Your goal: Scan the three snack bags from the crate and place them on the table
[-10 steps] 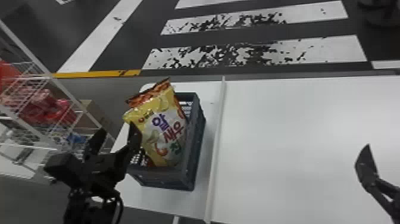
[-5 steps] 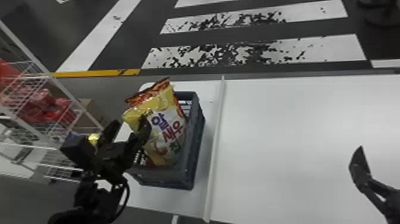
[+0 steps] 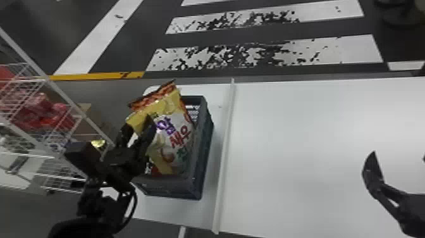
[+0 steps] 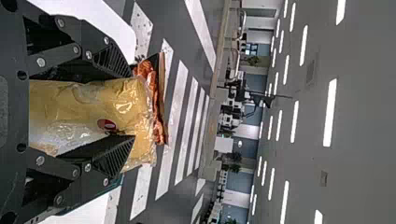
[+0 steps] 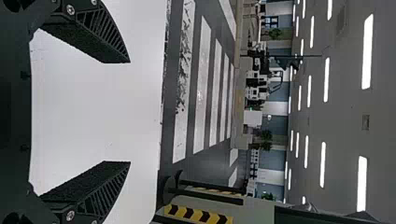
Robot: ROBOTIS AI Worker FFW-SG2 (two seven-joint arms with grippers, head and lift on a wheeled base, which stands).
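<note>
A yellow and white snack bag (image 3: 177, 126) leans upright in the dark blue-grey crate (image 3: 203, 158), with an orange-red bag (image 3: 151, 98) behind its top. My left gripper (image 3: 137, 122) is at the yellow bag's upper left side. From the left wrist, the yellow bag (image 4: 116, 105) lies between the two spread fingers of the left gripper (image 4: 133, 106), the orange-red bag's edge (image 4: 159, 100) beyond the tips. My right gripper (image 3: 399, 155) is parked over the table's right part; its wrist view shows the right gripper (image 5: 130, 112) open with nothing between its fingers.
The crate stands on the white table's left section, beside a raised white strip (image 3: 225, 152). The wide white table (image 3: 300, 142) extends right of it. A wire rack (image 3: 47, 104) holding red packages stands left of my left arm.
My left gripper has moved right and forward, from beside the crate to the yellow bag's upper part. The bags and crate look unmoved; the right gripper has shifted slightly left.
</note>
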